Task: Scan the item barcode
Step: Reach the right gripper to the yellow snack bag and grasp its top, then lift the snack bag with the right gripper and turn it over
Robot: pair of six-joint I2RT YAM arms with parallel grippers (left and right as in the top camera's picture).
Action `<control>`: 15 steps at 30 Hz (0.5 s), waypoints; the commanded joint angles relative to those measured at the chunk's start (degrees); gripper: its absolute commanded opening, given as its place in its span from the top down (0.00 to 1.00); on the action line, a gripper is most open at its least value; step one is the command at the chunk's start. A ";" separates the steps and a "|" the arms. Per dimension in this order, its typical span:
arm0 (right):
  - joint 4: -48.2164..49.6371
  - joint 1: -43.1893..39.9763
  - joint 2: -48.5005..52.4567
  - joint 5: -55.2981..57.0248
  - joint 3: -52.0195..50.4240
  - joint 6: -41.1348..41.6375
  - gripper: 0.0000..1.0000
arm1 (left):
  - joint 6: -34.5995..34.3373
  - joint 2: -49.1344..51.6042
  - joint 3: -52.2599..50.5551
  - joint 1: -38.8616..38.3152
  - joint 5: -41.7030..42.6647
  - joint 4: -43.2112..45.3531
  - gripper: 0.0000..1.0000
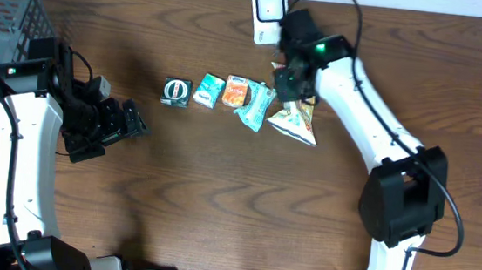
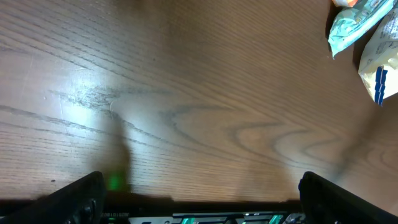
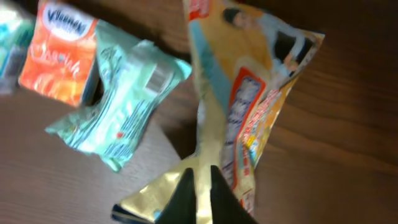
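A yellow and orange snack bag [image 1: 297, 122] lies on the wooden table, right of a row of small items. My right gripper [image 1: 288, 80] is at the bag's middle. In the right wrist view its two black fingers are pinched on a fold in the bag's middle, so the gripper [image 3: 203, 171] is shut on the bag [image 3: 249, 93]. The bag's printed side faces the camera. A white barcode scanner [image 1: 269, 11] stands at the table's back edge, just behind that arm. My left gripper [image 1: 132, 125] is open above bare wood at the left, its fingers [image 2: 81, 199] wide apart.
In the row are a square black box [image 1: 176, 92], a teal packet [image 1: 208, 91], an orange tissue pack [image 1: 236, 91] and a mint green packet [image 1: 259, 106] touching the bag. A grey basket [image 1: 7, 10] stands at the far left.
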 commanded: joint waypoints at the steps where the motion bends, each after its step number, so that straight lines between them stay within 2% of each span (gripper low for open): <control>1: 0.74 -3.78 1.18 -8.70 1.27 2.03 0.99 | -0.31 -0.02 0.11 -0.07 -0.13 -0.26 0.02; 15: -2.84 -2.27 12.35 -9.07 -1.46 2.03 0.99 | -0.31 -0.02 0.11 -0.07 -0.13 -0.26 0.02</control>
